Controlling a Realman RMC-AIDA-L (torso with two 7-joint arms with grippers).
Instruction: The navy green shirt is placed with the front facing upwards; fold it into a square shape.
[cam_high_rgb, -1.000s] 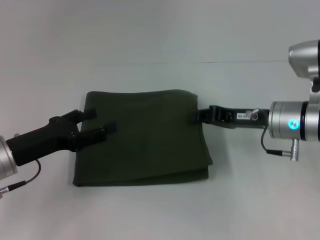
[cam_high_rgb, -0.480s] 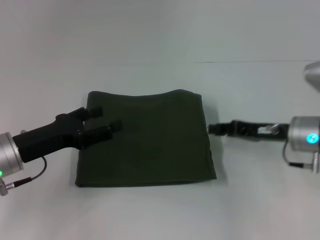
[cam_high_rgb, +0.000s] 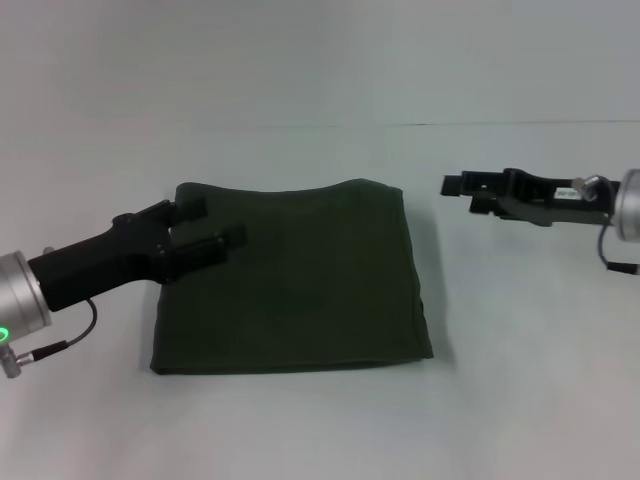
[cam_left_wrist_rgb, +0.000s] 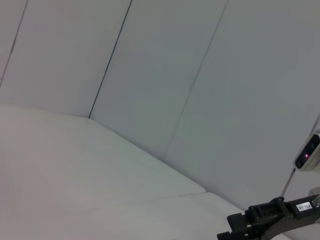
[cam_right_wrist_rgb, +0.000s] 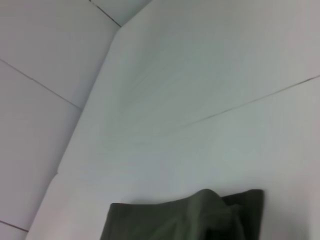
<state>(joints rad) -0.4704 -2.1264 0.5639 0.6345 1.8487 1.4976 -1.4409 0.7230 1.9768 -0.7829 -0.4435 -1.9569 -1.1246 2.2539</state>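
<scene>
**Hovering over a folded shirt**

Looking down from my head camera, the biggest thing before me is the white table (cam_high_rgb: 300, 80), a thin seam line crossing it far back. On its middle lies the navy green shirt (cam_high_rgb: 310, 280), folded into a roughly square, dark olive pad with no lettering showing; its far edge bulges a little and the near right corner juts out slightly. My right wrist camera catches that far edge of the shirt (cam_right_wrist_rgb: 190, 220), rumpled into a small hump.

My left gripper (cam_high_rgb: 205, 230) reaches in from the left over the shirt's far left corner, its two black fingers spread apart with nothing between them; whether they touch the cloth I cannot tell.

My right gripper (cam_high_rgb: 455, 186) is off to the right, clear of the shirt's far right corner. Its fingers are parted. My left wrist camera also shows the right gripper (cam_left_wrist_rgb: 260, 220) against the pale wall panels.
</scene>
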